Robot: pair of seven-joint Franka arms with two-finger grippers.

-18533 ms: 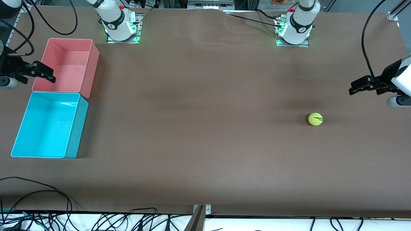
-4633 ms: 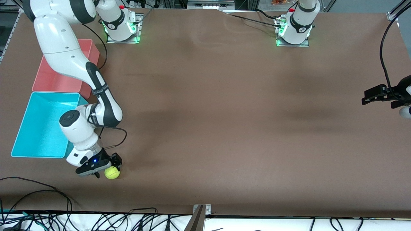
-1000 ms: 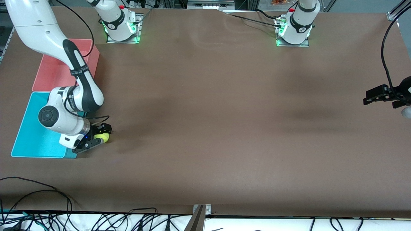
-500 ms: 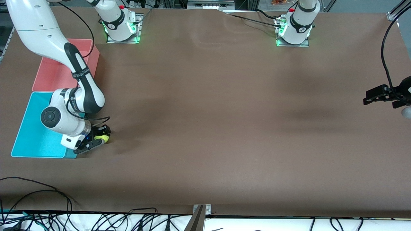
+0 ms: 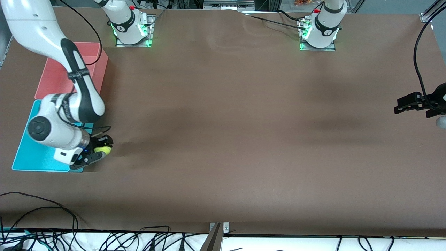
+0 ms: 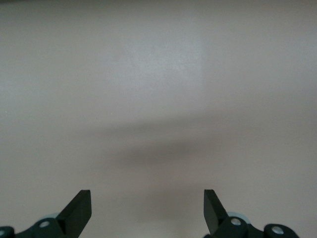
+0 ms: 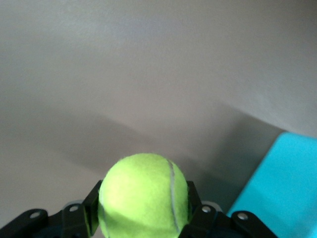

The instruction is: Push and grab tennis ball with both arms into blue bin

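The yellow-green tennis ball sits between the fingers of my right gripper, which is shut on it and holds it above the table, just beside the blue bin's wall that faces the left arm's end. A corner of the blue bin shows in the right wrist view. My right arm reaches over the bin. My left gripper waits open at the left arm's end of the table with only bare brown surface under it.
A pink bin stands beside the blue bin, farther from the front camera. Both arm bases stand along the table's back edge. Cables lie at the table's front edge.
My right gripper has closed on the ball and carried it a short way toward the blue bin. The left arm has moved a little.
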